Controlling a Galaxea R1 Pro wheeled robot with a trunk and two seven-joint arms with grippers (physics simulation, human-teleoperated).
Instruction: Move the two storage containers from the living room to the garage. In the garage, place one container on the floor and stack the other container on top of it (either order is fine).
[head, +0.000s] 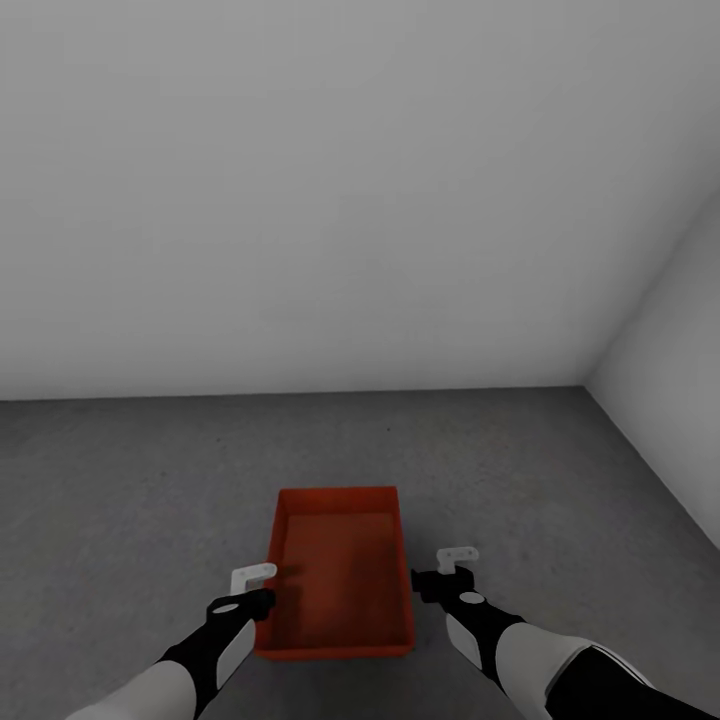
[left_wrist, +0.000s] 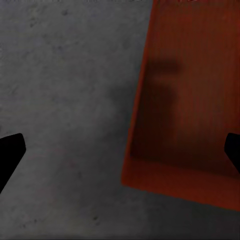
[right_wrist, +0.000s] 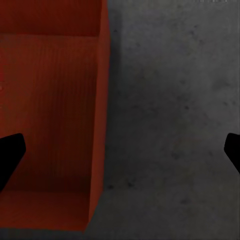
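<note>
Grey concrete floor (head: 130, 480) of the garage holds one storage container (head: 340, 570); left gripper (head: 262, 588) and right gripper (head: 440, 570) are spread open beside it, so the second container is left to stack.

Storage container (head: 340, 570) low and centre in the head view, resting on the floor (head: 140, 500). Left gripper (head: 255, 588) at its left wall, right gripper (head: 445, 570) just right of it. Walls behind and at right.
</note>
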